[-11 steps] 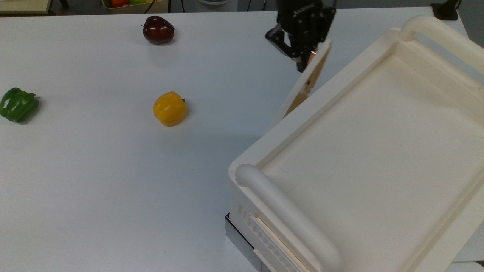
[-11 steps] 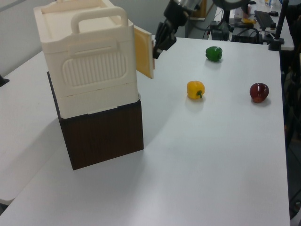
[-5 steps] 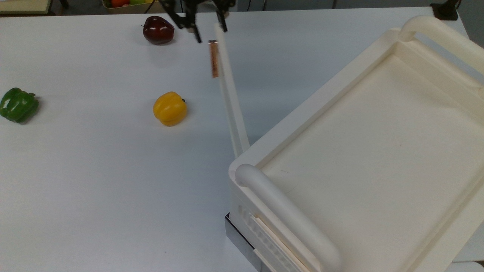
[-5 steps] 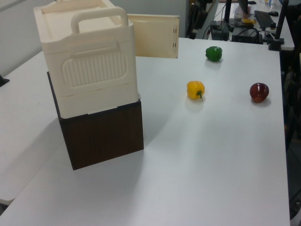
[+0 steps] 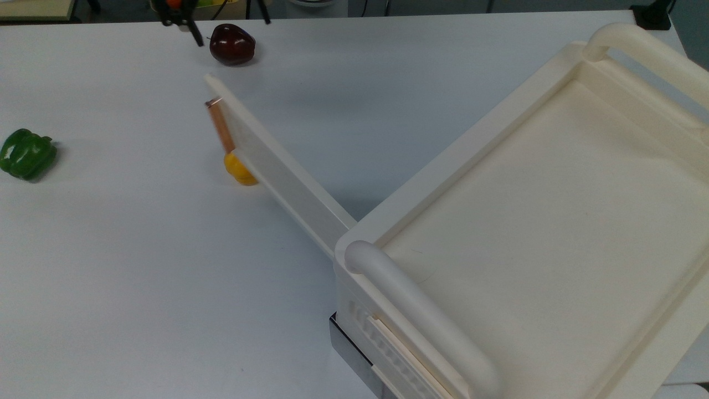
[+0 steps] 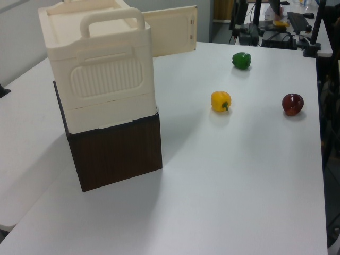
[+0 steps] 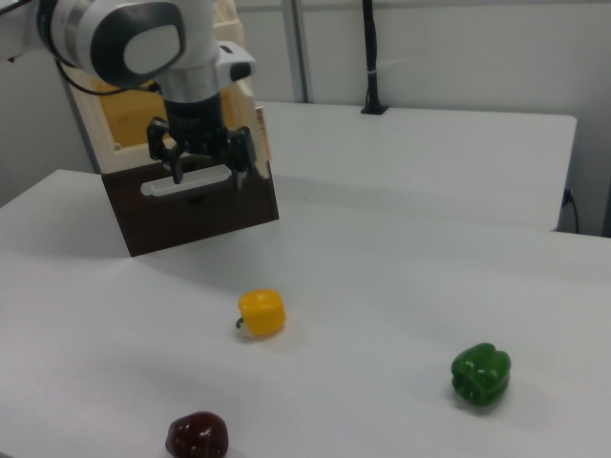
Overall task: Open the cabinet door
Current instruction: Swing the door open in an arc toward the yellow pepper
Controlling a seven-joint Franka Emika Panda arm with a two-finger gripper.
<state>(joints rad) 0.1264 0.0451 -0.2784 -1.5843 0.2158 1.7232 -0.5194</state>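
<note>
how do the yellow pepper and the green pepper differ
The yellow pepper is yellow and sits nearer the cabinet door, which partly hides it in the top view. The green pepper is green, looks slightly bigger in the right view, and sits in the open further off. Both rest on the white table.

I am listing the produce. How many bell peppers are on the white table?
2. The green pepper lies at the top view's far left; the yellow pepper, mid-table, is partly hidden behind the cabinet door there.

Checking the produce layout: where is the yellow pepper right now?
The yellow pepper sits mid-table in the left view, between the cabinet and the apple; in the top view the open door partly hides it.
</note>
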